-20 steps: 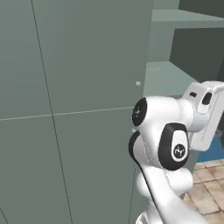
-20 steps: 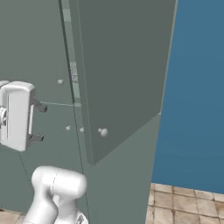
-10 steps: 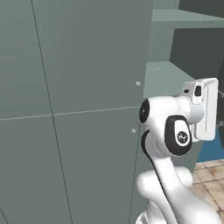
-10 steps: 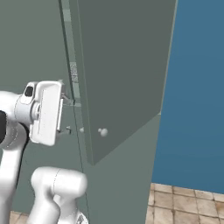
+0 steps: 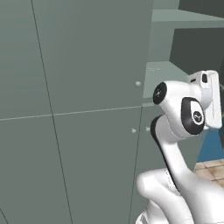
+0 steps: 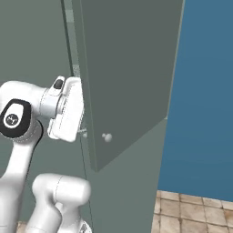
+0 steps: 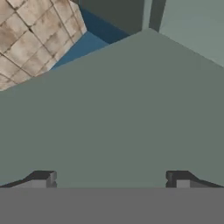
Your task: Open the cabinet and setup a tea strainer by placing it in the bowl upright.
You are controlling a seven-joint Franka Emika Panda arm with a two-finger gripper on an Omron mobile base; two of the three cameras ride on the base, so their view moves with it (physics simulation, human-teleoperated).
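The cabinet is a tall grey-green wall unit with small round knobs. One door stands swung out toward me, its knob low on the face. Beside the door's inner edge, a thin speckled grey sliver looks like the tea strainer, mostly hidden. The bowl is out of view. My gripper sits right at the open door's near edge. In the hand view, the gripper is open with nothing between its fingertips and faces a flat grey-green panel close up.
A blue wall stands to the right of the open door, above a tiled floor. The cabinet's inner shelf shows past my hand. Lower doors with knobs lie below the wall unit.
The arm has swung the hand to the right, from well left of the cabinet gap up to the open door's edge. The door has not moved and the fingers have stayed wide apart.
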